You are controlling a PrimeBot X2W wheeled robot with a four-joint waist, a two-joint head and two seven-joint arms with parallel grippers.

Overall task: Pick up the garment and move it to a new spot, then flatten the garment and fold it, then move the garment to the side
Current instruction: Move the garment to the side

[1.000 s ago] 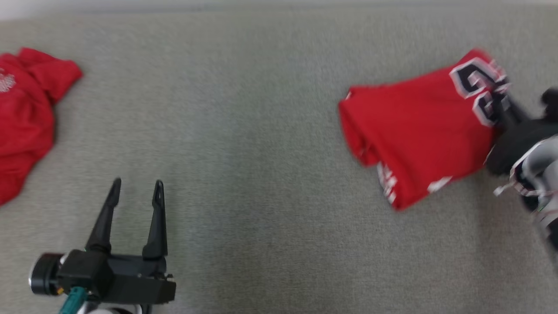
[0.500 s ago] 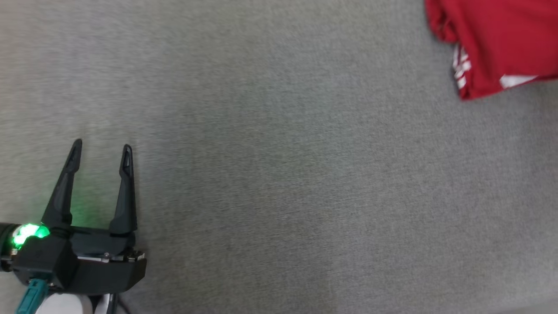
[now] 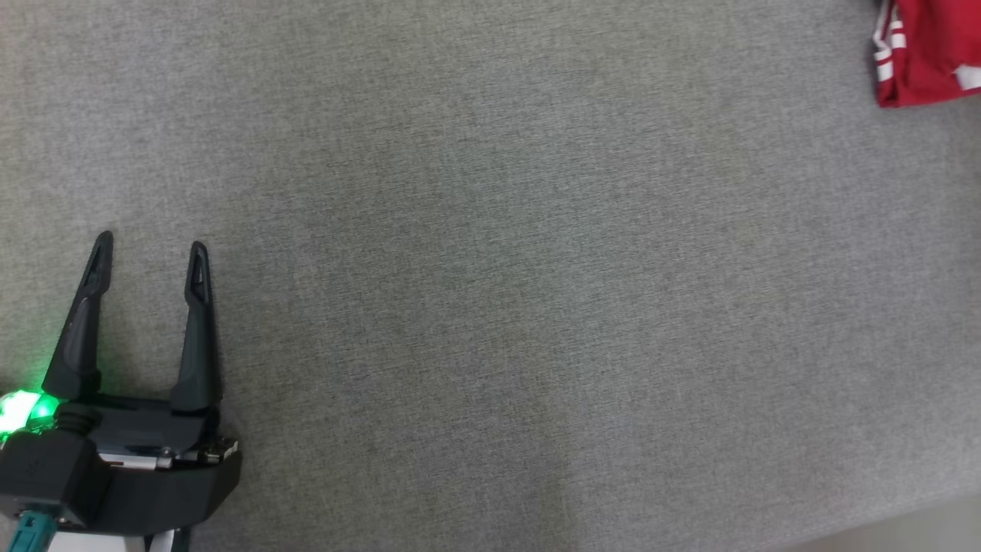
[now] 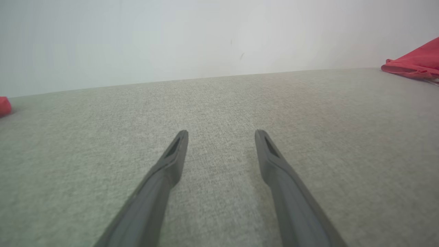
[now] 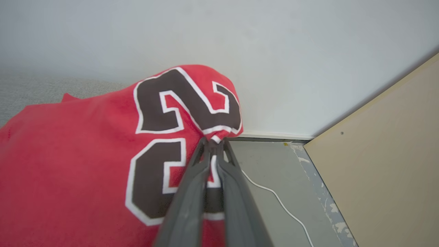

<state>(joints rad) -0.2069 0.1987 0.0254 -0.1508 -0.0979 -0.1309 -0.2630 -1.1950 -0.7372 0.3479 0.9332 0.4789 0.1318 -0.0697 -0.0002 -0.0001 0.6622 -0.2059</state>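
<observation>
Grey woven fabric [image 3: 490, 268] is spread across the head view as a broad, flat work surface, fine in texture and faintly mottled. At its lower right corner a strip of paler ground is seen past the edge. A pale, plain wall [image 4: 171, 41] is met by the far edge of the surface in the left wrist view.

The left gripper [image 3: 150, 242] is held low over the fabric at the lower left, its two dark fingers spread wide with nothing between them. A green light [image 3: 23, 406] is lit on its body.

The garment [image 3: 931, 54], a red jersey with white trim, is cut off by the upper right corner of the head view, where it lies on the grey surface. In the right wrist view the garment [image 5: 68, 147] is seen with large dark numerals edged in white. The right gripper [image 5: 215, 141] is clamped shut on a fold of cloth beside those numerals.

Beyond it a grey floor [image 5: 271, 164] is crossed by a thin white cable [image 5: 274, 197]. A beige panel [image 5: 384, 154] is set at the right, and a white skirting [image 5: 274, 136] runs along the foot of the wall.

A second scrap of red cloth [image 4: 4, 105] is caught at the left edge of the left wrist view
</observation>
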